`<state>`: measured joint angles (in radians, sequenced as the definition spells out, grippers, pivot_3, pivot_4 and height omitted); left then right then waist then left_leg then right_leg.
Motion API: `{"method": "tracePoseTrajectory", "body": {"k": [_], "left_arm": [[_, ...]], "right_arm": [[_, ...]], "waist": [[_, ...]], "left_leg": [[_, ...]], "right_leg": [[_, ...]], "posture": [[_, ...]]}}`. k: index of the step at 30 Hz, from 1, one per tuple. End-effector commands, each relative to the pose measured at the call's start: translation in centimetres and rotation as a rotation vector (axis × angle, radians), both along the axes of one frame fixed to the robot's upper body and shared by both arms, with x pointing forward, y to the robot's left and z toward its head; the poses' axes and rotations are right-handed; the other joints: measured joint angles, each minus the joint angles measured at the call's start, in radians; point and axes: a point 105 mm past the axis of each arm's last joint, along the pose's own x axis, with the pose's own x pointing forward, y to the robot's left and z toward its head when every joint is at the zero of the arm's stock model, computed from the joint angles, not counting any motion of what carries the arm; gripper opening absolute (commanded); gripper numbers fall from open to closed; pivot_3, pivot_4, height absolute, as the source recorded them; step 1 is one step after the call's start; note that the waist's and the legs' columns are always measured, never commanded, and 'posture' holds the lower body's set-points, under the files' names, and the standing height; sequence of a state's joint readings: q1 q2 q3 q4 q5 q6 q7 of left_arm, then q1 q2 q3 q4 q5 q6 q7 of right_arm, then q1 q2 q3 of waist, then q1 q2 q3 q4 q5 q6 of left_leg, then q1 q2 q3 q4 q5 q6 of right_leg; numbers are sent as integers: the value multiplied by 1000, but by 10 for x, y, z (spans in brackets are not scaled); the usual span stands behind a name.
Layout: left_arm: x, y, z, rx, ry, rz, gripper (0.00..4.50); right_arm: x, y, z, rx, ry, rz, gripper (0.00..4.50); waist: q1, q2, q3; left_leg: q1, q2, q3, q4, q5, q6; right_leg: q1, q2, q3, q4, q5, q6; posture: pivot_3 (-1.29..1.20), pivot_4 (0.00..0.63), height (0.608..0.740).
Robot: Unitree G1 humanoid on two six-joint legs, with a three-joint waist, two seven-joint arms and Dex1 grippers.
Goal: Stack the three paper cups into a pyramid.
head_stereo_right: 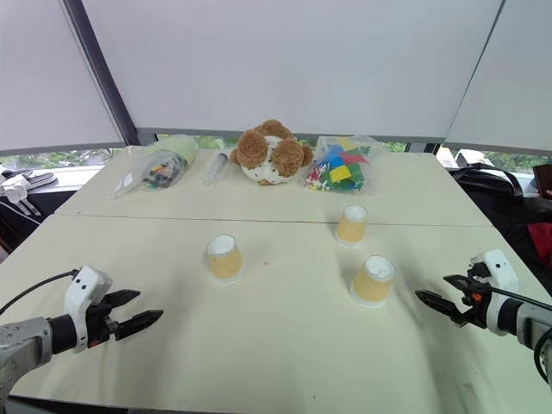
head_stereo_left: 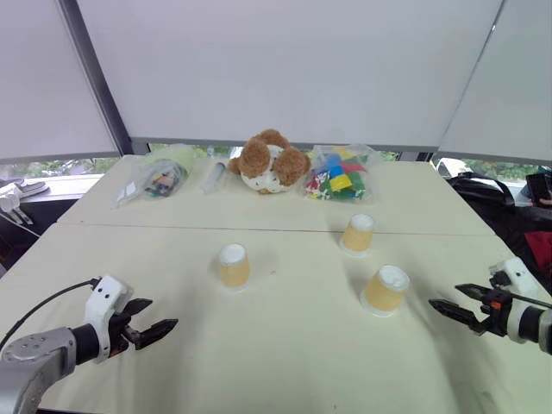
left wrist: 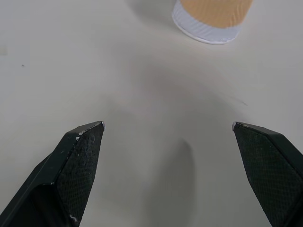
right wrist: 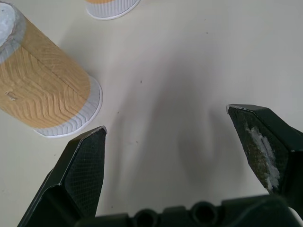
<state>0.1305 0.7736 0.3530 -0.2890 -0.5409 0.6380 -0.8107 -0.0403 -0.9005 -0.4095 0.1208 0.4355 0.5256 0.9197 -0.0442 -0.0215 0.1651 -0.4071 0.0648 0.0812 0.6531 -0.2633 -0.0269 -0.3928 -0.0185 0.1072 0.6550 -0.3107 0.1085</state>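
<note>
Three paper cups stand apart and upside down on the cream table (head_stereo_left: 285, 362), white flat ends up. One cup (head_stereo_left: 234, 266) is left of centre, one (head_stereo_left: 358, 233) is farther back on the right, and one (head_stereo_left: 385, 290) is nearer on the right. My left gripper (head_stereo_left: 161, 316) hovers open near the table's front left, well short of the left cup (left wrist: 213, 16). At the right edge my right gripper (head_stereo_left: 446, 296) is open and empty, pointing at the near right cup (right wrist: 42, 94), which sits just beyond one finger. The far cup's rim (right wrist: 111, 7) shows behind it.
Along the back of the table lie a brown teddy bear (head_stereo_left: 269, 162), a bag of colourful blocks (head_stereo_left: 341, 175), a clear bag of small items (head_stereo_left: 159, 177) and a clear tube (head_stereo_left: 216, 175). A dark bag (head_stereo_left: 483, 190) sits beyond the right edge.
</note>
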Motion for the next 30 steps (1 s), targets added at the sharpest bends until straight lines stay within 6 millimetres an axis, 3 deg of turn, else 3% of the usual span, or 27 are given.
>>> {"method": "tracePoseTrajectory", "body": {"k": [1, 10, 17, 24, 26, 30], "left_arm": [[-1, 3, 14, 3, -52, 7, 4500], [7, -7, 28, -61, -79, -7, 4500], [14, -11, 33, -26, -97, -29, 4500], [23, -35, 56, -36, -140, -155, 4500], [12, -52, 61, -83, -107, -245, 4500], [-6, -86, 71, -132, -95, -384, 4500]], "right_arm": [[1, -5, 15, -26, -58, -10, 4447], [9, -11, 4, -76, -57, -63, 4447], [17, -19, 11, -77, -108, -110, 4447], [21, -37, 25, -118, -172, -182, 4447], [16, -27, 32, -51, -186, -130, 4447], [11, 23, 32, 40, -167, 38, 4447]], "waist": [[0, 0, 0], [0, 0, 0], [0, 0, 0], [2, 0, 0], [1, 0, 0], [-1, 0, 0]], "left_leg": [[0, 0, 0, 0, 0, 0], [0, 0, 0, 0, 0, 0], [0, 0, 0, 0, 0, 0], [0, -1, 2, 1, 0, 0], [0, -1, 2, 1, 0, 0], [0, 1, -1, 0, 0, 0]], "right_leg": [[0, 0, 0, 0, 0, 0], [0, 0, 0, 0, 0, 0], [0, 1, 0, 0, 0, 0], [1, 1, 0, 0, 0, 0], [1, 1, 0, 0, 0, 1], [0, 2, 0, 0, 0, 1]], "posture": [[0, 150, 740], [0, 150, 740], [0, 150, 740], [0, 150, 740], [0, 150, 740], [0, 150, 740]]}}
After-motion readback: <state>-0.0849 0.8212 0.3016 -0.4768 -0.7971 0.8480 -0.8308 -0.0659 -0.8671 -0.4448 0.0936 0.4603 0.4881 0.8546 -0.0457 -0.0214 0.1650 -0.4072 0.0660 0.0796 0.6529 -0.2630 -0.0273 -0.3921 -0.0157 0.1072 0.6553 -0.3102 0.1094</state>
